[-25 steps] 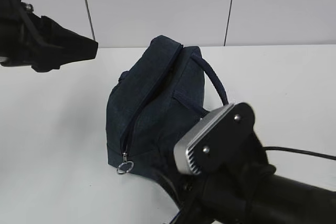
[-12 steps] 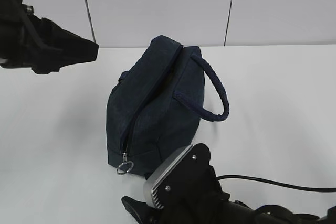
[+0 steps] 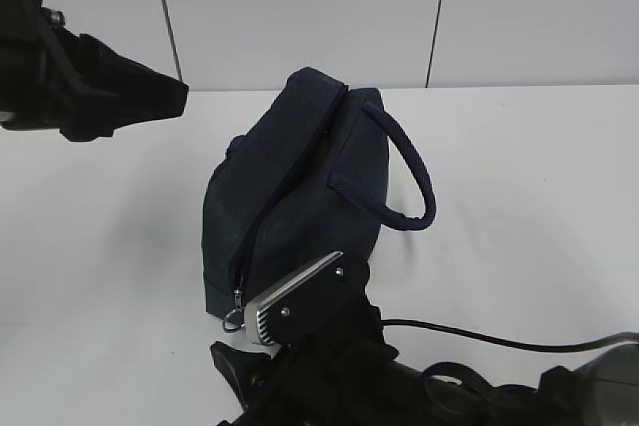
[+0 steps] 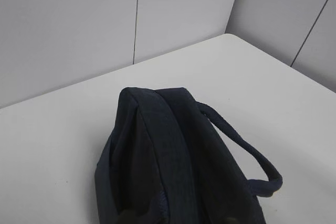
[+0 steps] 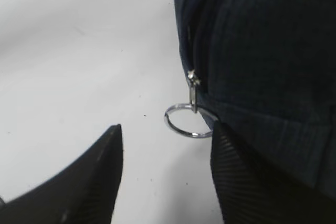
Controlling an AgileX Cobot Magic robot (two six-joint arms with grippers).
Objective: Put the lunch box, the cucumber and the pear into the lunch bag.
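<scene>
My right claw has come down and swung left over the last second, and now stands wide with the ring pull just ahead at 12 o'clock, untouched. The lunch bag stands unzipped mid-tabletop, so I judge closing comes next; lunch box, cucumber and pear are nowhere in view. My left claw hangs at 10 o'clock, its state I cannot tell. The tabletop is plain white, backed by pale seamed wall panels.

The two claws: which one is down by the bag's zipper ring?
The right claw, open around the ring at the bag's near end. The left one hangs high to the left of the bag, fingers unseen.
</scene>
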